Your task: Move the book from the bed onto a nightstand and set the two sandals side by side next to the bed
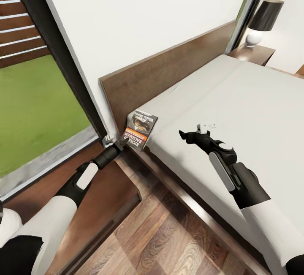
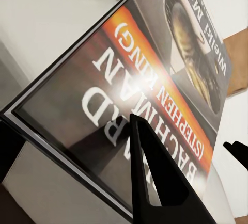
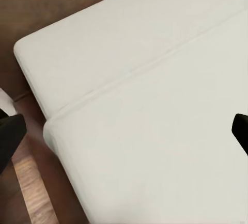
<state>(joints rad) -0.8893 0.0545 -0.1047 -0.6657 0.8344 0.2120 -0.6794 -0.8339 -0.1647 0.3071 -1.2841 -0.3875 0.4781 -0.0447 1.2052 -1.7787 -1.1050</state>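
- At the mattress corner by the headboard, the book (image 1: 141, 130) tilts, pinched by the left gripper (image 1: 119, 142)
- Thin, light, slick cover: clamp near the spine
- Right gripper (image 1: 191, 133) spread, holding nothing

one book (image 1: 140, 130), one bed (image 1: 236, 97), two nightstands (image 1: 105, 199), two lamps (image 1: 262, 21), two hands (image 1: 119, 145)

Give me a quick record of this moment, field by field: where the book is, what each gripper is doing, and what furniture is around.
book: book held tilted at the bed's corner, near the headboard
left gripper: left gripper shut on the book's lower edge
right gripper: right gripper open, above the bed, holding nothing
nearest nightstand: nightstand below the left arm, beside the bed
far side: second nightstand with a lamp
sandals: cannot tell
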